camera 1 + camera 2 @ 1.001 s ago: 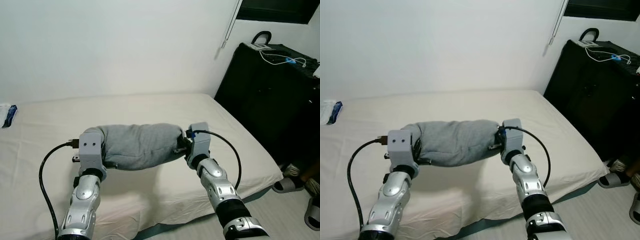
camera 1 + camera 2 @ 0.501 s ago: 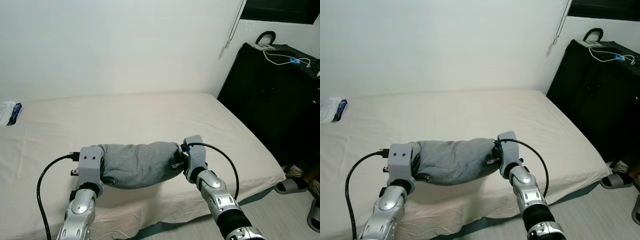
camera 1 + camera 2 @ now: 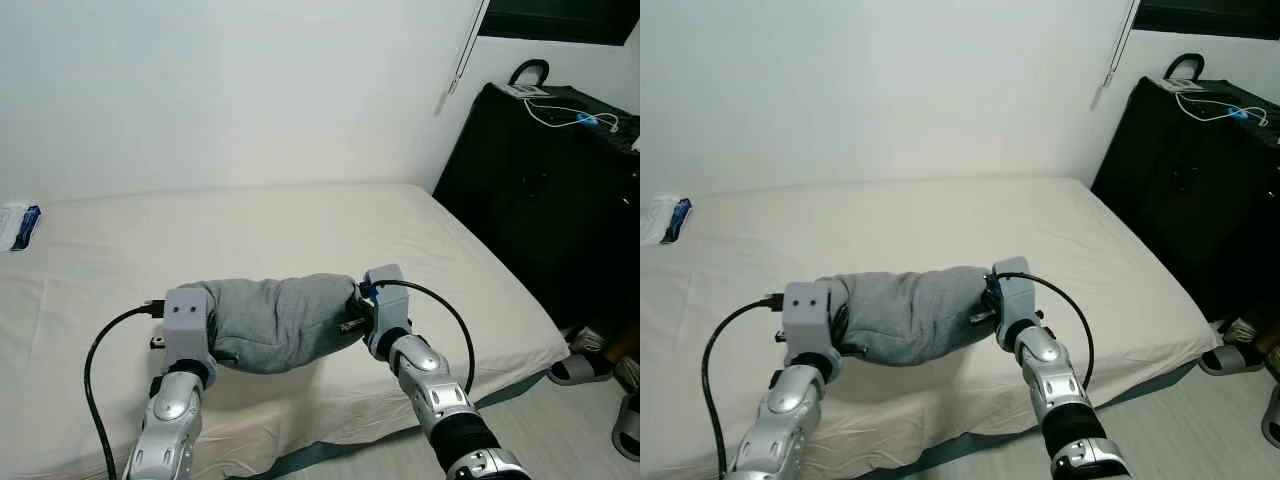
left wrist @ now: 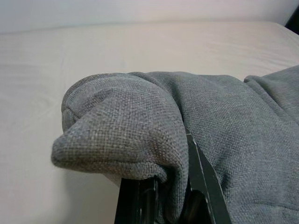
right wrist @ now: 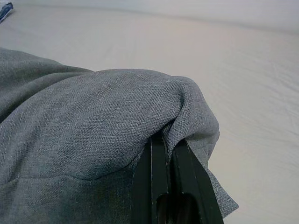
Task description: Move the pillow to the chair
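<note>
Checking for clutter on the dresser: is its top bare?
No, a white cable and a black handle sit on the black dresser.

You're facing a cream bed point(image 3: 300, 230) running against a white wall point(image 3: 220, 90), black cabinet point(image 3: 545, 190) standing beside it.

Grey pillow point(image 3: 275, 322) held up between both arms, above the near part of the bed point(image 3: 300, 225). Left gripper point(image 3: 212, 345) at the pillow's left end, right gripper point(image 3: 352, 318) at its right end; fingers hidden in the fabric. Black cable point(image 3: 96, 385) loops from left wrist. Black cabinet point(image 3: 545, 190) right of bed, slippers point(image 3: 578, 368) on floor beside it. Small packet point(image 3: 17, 226) at bed's far left edge.
</note>
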`<state>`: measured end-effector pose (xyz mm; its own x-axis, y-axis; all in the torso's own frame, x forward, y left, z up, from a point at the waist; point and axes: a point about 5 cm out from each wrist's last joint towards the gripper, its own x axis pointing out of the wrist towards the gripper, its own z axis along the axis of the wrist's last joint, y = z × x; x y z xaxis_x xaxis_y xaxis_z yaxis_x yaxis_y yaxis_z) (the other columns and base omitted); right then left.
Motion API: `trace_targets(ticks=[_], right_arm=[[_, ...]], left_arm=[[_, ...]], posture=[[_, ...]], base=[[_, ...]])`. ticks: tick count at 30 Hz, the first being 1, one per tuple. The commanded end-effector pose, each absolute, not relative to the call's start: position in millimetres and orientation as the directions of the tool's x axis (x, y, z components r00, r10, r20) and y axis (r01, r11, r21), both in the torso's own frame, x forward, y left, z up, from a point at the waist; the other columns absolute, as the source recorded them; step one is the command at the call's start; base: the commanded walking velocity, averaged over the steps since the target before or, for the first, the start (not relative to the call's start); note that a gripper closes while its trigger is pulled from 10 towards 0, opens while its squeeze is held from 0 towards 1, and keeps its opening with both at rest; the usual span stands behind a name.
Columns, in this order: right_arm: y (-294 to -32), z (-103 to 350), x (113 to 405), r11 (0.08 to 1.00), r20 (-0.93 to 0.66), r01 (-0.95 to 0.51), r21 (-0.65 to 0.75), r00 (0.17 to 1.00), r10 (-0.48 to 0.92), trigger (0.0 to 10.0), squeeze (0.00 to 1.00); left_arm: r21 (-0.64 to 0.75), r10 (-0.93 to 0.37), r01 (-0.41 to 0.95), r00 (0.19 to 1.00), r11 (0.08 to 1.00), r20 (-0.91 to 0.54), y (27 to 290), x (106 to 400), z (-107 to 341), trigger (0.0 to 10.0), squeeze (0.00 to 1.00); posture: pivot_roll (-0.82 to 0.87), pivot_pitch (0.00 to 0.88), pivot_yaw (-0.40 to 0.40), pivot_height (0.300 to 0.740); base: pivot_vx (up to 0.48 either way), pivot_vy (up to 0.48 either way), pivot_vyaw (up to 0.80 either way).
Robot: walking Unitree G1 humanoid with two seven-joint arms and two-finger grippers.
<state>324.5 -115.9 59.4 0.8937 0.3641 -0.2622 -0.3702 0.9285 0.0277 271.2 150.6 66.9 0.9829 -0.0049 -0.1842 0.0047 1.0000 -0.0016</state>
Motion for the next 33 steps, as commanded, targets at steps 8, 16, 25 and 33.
trace_targets(ticks=[8, 16, 25, 33], right_arm=[[-100.4, 76.1, 331.2, 0.911, -0.19, -0.412, 0.029, 0.892, 0.41, 10.0, 0.0], [-101.0, 76.3, 332.4, 0.914, -0.196, -0.404, 0.028, 0.895, 0.401, 10.0, 0.0], [-99.8, 78.3, 332.5, 0.91, -0.186, -0.415, 0.027, 0.892, 0.412, 10.0, 0.0], [-101.7, 75.3, 331.2, 0.91, -0.198, -0.414, 0.017, 0.891, 0.409, 10.0, 0.0]], left_arm=[[0.008, -0.141, 0.143, 0.984, 0.99, -0.106, 118.9, 276.5, 83.6, 10.0, 0.0], [0.058, -0.137, 0.143, 0.985, 0.988, -0.106, 119.2, 277.5, 83.3, 10.0, 0.0], [0.041, -0.09, 0.094, 0.99, 0.995, -0.105, 126.3, 279.2, 84.5, 10.0, 0.0], [0.045, -0.085, 0.09, 0.991, 0.995, -0.108, 126.1, 277.8, 83.5, 10.0, 0.0]], posture=[[0.06, 0.0, -0.139, 0.74], [0.06, 0.0, -0.139, 0.74], [0.06, 0.0, -0.139, 0.74], [0.06, 0.0, -0.141, 0.74]], base=[[0.0, 0.0, 0.0], [0.0, 0.0, 0.0], [0.0, 0.0, -0.53], [0.0, 0.0, -0.8]])
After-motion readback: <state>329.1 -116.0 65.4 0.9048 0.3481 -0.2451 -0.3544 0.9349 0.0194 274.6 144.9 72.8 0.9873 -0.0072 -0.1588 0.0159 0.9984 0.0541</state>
